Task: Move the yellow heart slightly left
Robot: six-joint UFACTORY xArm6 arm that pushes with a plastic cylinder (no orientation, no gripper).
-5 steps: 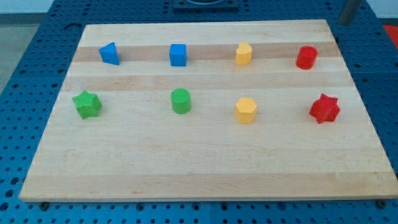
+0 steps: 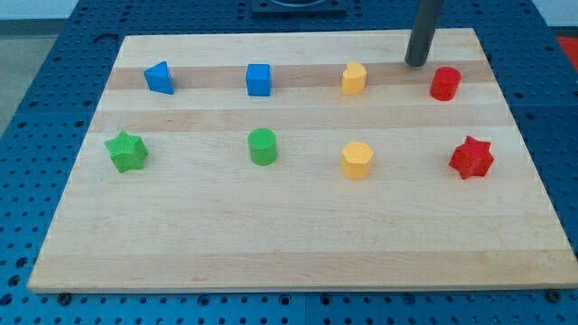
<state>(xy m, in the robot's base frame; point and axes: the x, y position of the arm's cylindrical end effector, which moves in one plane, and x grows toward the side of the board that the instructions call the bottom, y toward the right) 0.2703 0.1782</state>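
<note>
No pincer here, only a dark rod, so nothing to open, shut or hold. My tip (image 2: 416, 63) near the view's top, between the yellow heart (image 2: 353, 78) and the red round block (image 2: 444, 83), touching neither. Yellow heart in the top row, right of the blue cube (image 2: 258, 79). Best to line up with the heart's middle on its right side, push left slowly, and stop soon.
</note>
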